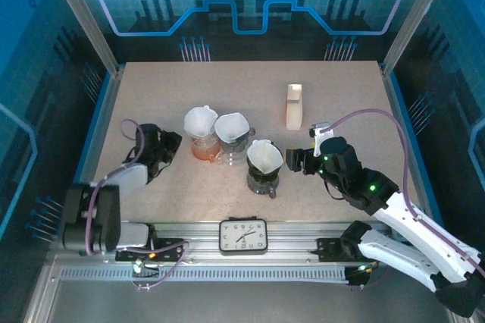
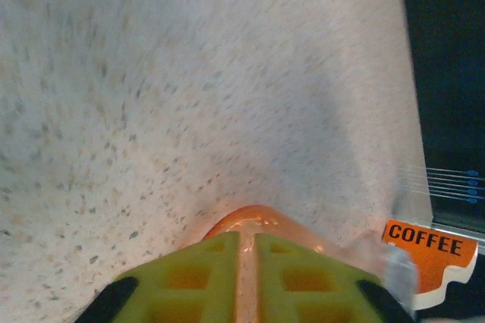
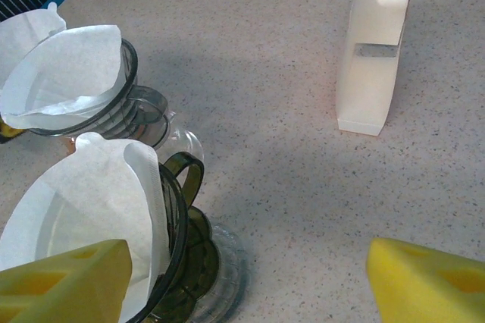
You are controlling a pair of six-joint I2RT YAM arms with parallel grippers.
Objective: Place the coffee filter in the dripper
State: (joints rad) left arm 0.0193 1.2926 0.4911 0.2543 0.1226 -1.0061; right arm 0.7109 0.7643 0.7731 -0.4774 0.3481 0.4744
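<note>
- Closest in, the clock (image 1: 243,236) lies on the rail between the arm bases. It's nowhere near the action, so ignore it.
- The right end effector (image 3: 244,266) hangs just right of the nearest dripper (image 1: 262,179), pads wide apart with nothing between them.
- The filter (image 3: 83,194) sits in that dripper with the cone open, though a flap of paper stands above the rim. I'd call the placing basically done. What's left is seating it and getting out clean.
- If it needs a nudge, I'd press lightly inside the cone with one pad. Paper creases easily, and the dripper looks light enough to skate on the bench (image 1: 341,88). Then lift away up and to the right, keeping the pad next to the dripper off the flap and the handle.
- The left end effector (image 2: 248,243) is low over the bench, left of the orange dripper (image 1: 203,148). Its pads are close, with a thin slit and something orange showing in it. I can't tell if it's pinching anything. There's an orange COFFEE tag (image 2: 424,243) off to one side. I'd leave this arm parked.
- Further back, the middle dripper (image 1: 233,141) and the orange one stand side by side, each with paper in it. Don't swing into them.
- Farthest out, a white box (image 3: 371,58) stands alone, well apart.
</note>
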